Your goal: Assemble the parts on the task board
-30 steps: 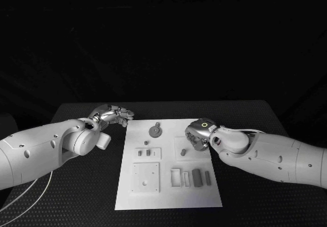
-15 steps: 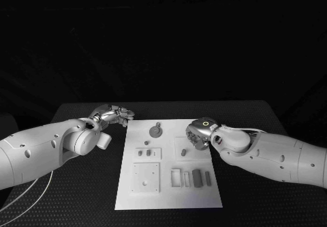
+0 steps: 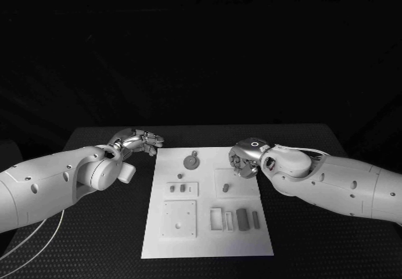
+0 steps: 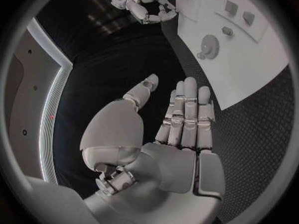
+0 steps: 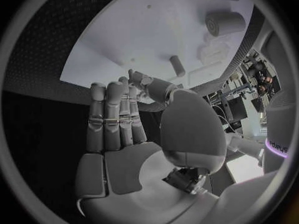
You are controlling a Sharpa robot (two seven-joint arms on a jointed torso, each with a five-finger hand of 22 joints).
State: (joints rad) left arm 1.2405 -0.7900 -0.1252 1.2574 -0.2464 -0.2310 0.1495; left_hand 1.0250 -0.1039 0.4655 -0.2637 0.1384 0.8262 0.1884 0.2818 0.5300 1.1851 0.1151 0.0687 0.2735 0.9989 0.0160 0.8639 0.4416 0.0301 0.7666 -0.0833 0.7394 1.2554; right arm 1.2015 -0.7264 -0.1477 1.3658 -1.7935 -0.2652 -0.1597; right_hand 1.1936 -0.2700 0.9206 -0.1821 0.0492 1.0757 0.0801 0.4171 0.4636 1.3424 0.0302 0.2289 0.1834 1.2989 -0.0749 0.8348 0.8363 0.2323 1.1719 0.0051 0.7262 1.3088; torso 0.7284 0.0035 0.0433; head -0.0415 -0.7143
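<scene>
Task board [image 3: 210, 232] lies flat mid-tabletop [image 3: 310, 139], long axis running away from me. Parts on it: a round geared piece [image 3: 191, 161] near the far end, a short cylinder [image 3: 225, 187] by my right hand, upright bars [image 3: 242, 218] in slots nearer me. My right hand [image 3: 244, 161] hangs over the board's far right edge, fingers curled, holding a small part against the thumb. My left hand [image 3: 139, 141] is off the board's far left corner, fingers extended, empty.

Bare near end of the task board [image 3: 210, 244]; parts [image 3: 241, 218] (small, low) mid-board; open table [image 3: 100, 232] alongside
</scene>
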